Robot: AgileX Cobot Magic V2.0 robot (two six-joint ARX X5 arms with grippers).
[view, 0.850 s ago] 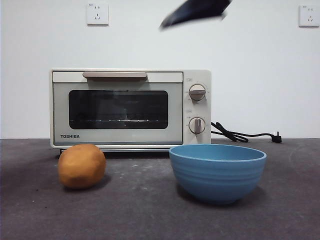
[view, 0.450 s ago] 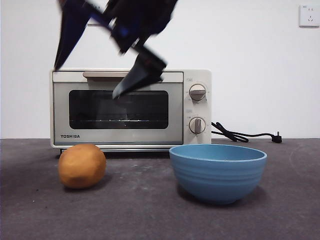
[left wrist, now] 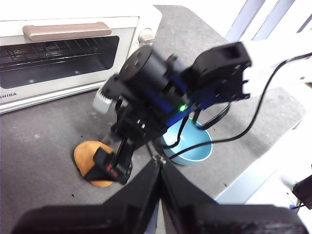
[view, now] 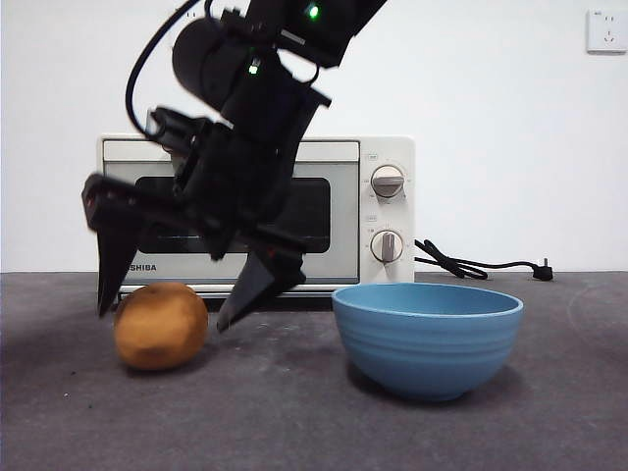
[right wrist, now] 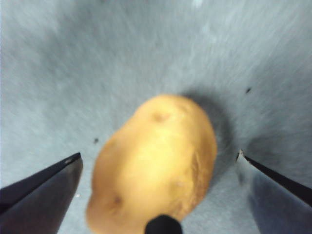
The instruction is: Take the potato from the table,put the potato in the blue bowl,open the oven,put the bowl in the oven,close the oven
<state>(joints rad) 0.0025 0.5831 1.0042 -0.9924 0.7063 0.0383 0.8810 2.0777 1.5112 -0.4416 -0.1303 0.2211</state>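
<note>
Right claw [view: 162, 319] spread wide, straddling the potato [view: 161, 326] on the surface [view: 294, 412], one jaw tip on each side, neither touching in the right wrist view. Potato [right wrist: 153, 163] centred between the jaws, left of the bowl [view: 427, 339], in front of the shut oven [view: 378, 211]. Left claw [left wrist: 158, 163] pressed closed, raised well above, looking down on the right arm.

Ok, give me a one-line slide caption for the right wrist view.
Right hand, jaws wide open, straddling the rounded orange-brown potato on the dark grey matte table.
</note>
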